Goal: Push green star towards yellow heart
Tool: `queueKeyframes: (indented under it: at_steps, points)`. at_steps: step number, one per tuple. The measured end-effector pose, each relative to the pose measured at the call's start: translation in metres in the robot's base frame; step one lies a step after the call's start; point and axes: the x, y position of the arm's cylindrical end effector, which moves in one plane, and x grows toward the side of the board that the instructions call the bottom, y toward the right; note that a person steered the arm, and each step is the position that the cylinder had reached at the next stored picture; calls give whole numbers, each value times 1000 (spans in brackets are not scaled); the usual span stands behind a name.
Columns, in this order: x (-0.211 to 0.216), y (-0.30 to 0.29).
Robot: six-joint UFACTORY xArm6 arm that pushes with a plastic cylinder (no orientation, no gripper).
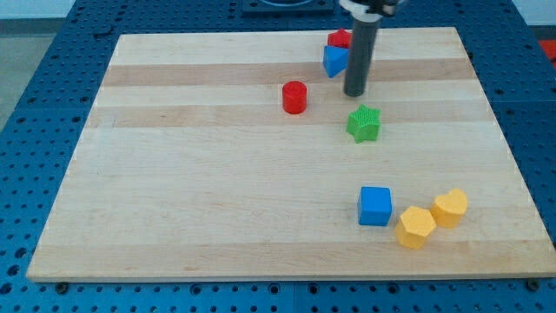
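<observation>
Hiding behind rod: red block (339, 38) (shape unclear); my tip (354, 94) just behind green star (364, 123).

Single cam, high front angle, looks down over whole wooden board (217, 226).

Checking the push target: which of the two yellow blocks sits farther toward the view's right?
The yellow heart, notched on top. The other yellow block, a hexagon, lies beside it to the view's lower left, next to the blue cube.
</observation>
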Motion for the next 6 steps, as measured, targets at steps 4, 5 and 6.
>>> queueKeyframes:
  at_steps: [4, 5, 6]
  points:
    - [109, 1]
    - [100, -9]
    - [92, -33]
